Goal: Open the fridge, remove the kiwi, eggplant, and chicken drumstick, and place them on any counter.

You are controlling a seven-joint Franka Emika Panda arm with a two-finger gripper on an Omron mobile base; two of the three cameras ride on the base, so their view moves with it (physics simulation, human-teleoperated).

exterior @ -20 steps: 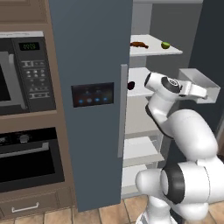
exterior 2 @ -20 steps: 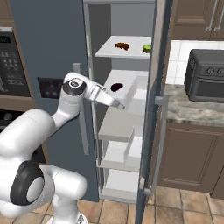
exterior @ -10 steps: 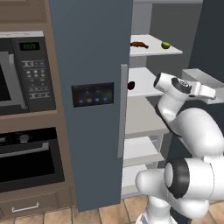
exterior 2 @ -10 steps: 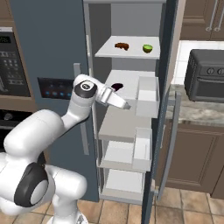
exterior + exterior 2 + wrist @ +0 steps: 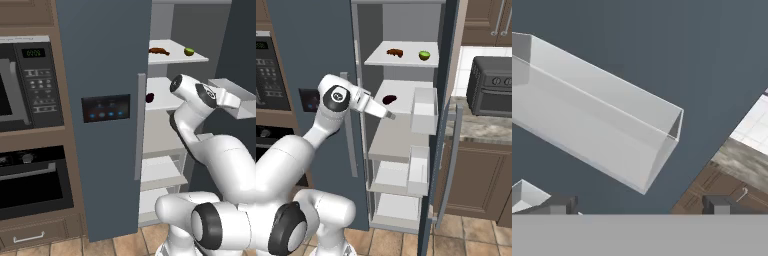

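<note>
While the fridge (image 5: 316, 40) door stands open, the gripper (image 5: 390, 115) hangs spread and empty beside the door bin (image 5: 424, 110). Eggplant (image 5: 389, 99) sits behind it, drumstick (image 5: 395, 52) and kiwi (image 5: 424, 55) above. Reaching in carelessly could clip the bin or shelf edge.

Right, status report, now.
Claw open, holding nothing. Fridge door open; drumstick and kiwi on top shelf, eggplant one below. Door bin faces claw.
</note>
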